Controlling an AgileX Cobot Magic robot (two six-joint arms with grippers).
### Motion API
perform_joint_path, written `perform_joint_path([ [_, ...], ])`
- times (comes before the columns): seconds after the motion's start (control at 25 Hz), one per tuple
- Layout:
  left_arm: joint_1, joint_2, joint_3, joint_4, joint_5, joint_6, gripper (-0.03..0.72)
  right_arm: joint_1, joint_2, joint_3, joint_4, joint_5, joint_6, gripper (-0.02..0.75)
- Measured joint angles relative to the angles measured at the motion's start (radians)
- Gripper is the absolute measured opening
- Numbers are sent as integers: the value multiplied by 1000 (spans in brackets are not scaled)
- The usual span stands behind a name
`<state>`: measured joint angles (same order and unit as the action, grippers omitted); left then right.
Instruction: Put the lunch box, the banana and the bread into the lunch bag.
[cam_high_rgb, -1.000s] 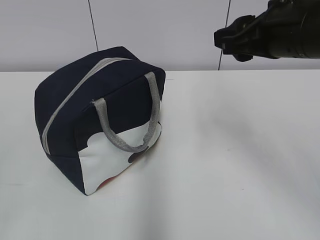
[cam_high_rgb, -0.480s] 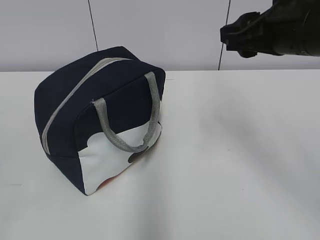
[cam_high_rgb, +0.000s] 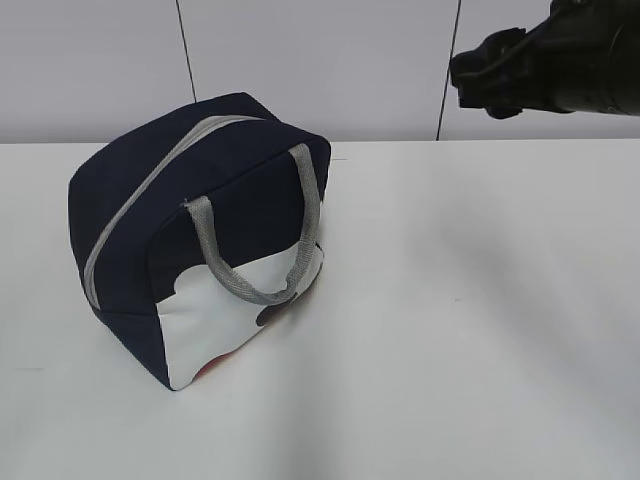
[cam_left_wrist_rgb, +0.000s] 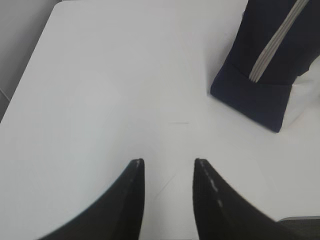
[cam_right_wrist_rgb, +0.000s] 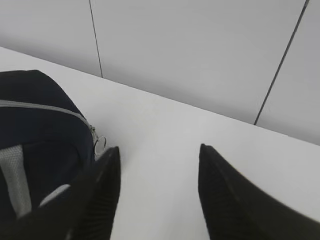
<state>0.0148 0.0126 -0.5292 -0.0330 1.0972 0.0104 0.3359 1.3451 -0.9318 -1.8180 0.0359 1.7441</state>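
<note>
Zipped lunch bag (cam_high_rgb: 200, 235) sits on the tabletop (cam_high_rgb: 480, 300) at eight o'clock from the raised, empty, open right claw (cam_right_wrist_rgb: 157, 165); left claw (cam_left_wrist_rgb: 165, 172) open too.

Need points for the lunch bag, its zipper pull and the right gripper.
lunch bag (cam_high_rgb: 240, 200), exterior view, on the navy side panel.
zipper pull (cam_right_wrist_rgb: 100, 144), right wrist view, on the metal tab at the zipper's end.
right gripper (cam_right_wrist_rgb: 159, 192), right wrist view, midway between the open fingertips.

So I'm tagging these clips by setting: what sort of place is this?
Probably a lab or test bench, not a kitchen: a plain white table, a bare grey panelled wall behind it, and only the lunch bag laid out.
</note>
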Motion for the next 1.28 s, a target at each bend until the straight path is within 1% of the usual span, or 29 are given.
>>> perform_joint_path([
  [0.04, 0, 0, 0, 0, 0, 0, 246, 0, 0, 0, 39, 5, -47, 393],
  [0.08, 0, 0, 0, 0, 0, 0, 246, 0, 0, 0, 102, 12, -123, 393],
  [0.16, 0, 0, 0, 0, 0, 0, 245, 0, 0, 0, 289, 37, -314, 393],
  [0.4, 0, 0, 0, 0, 0, 0, 244, 0, 0, 0, 1077, 210, -1102, 393],
  [0.52, 0, 0, 0, 0, 0, 0, 244, 0, -10, 0, 1384, 263, -1409, 393],
  [0.64, 0, 0, 0, 0, 0, 0, 244, 0, -30, 0, 1622, 291, -1647, 393],
  [0.68, 0, 0, 0, 0, 0, 0, 244, 0, -39, 0, 1684, 298, -1707, 393],
  [0.76, 0, 0, 0, 0, 0, 0, 243, 0, -59, 0, 1752, 309, -1770, 393],
  [0.88, 0, 0, 0, 0, 0, 0, 243, 0, -102, 0, 1785, 339, -1798, 392],
  [1.04, 0, 0, 0, 0, 0, 0, 243, 0, -187, 8, 1792, 421, -1808, 393],
  [1.28, 0, 0, 0, 0, 0, 0, 243, 0, -341, 10, 1794, 622, -1809, 393],
])
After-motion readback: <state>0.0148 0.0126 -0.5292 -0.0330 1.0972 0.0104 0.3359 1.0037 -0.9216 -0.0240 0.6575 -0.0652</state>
